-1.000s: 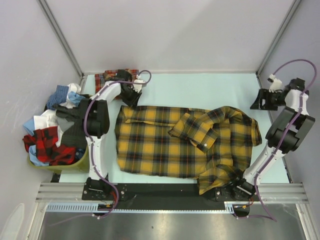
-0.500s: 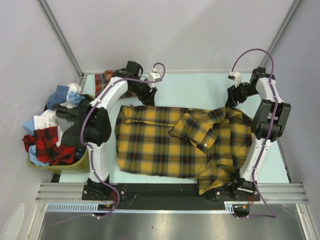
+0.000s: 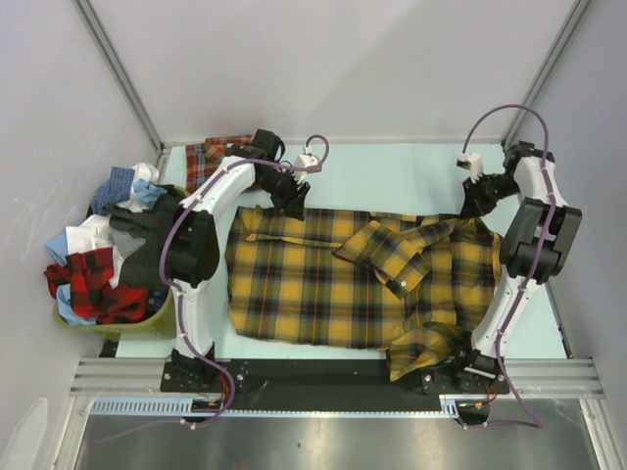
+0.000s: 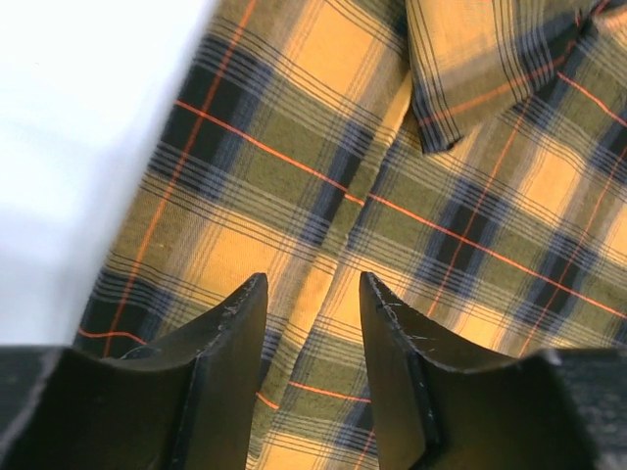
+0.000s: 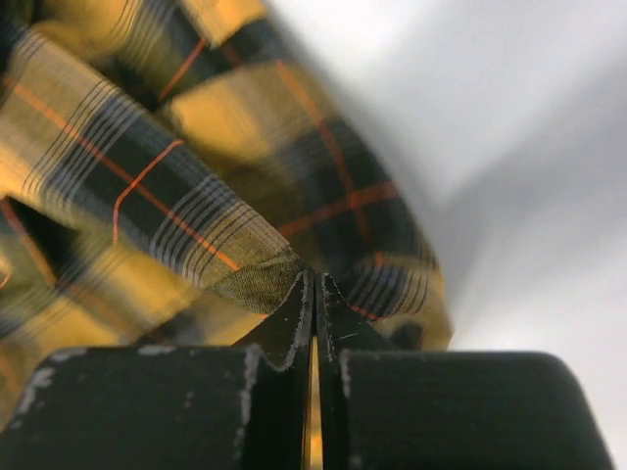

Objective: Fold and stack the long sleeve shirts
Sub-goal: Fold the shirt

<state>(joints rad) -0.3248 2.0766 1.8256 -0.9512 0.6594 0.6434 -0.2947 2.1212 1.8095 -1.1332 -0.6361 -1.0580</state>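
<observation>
Where the aluminium rail bounds the pale green table, the yellow-and-black shirt lies spread, one sleeve across its chest. At its far edge, the left gripper hangs with jaws spread. The right gripper is pressed together at the hem; whether it has caught cloth is unclear. The red-orange shirt occupies the far-left corner. Grey walls enclose the table.

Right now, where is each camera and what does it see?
Top: high behind the robot, looking down at the table, yellow shirt, left arm, right arm.
Left wrist: on the left arm, facing down; open left claw over shirt.
Right wrist: on the right arm; right claw pinching the shirt's edge.
All share the shirt.
</observation>
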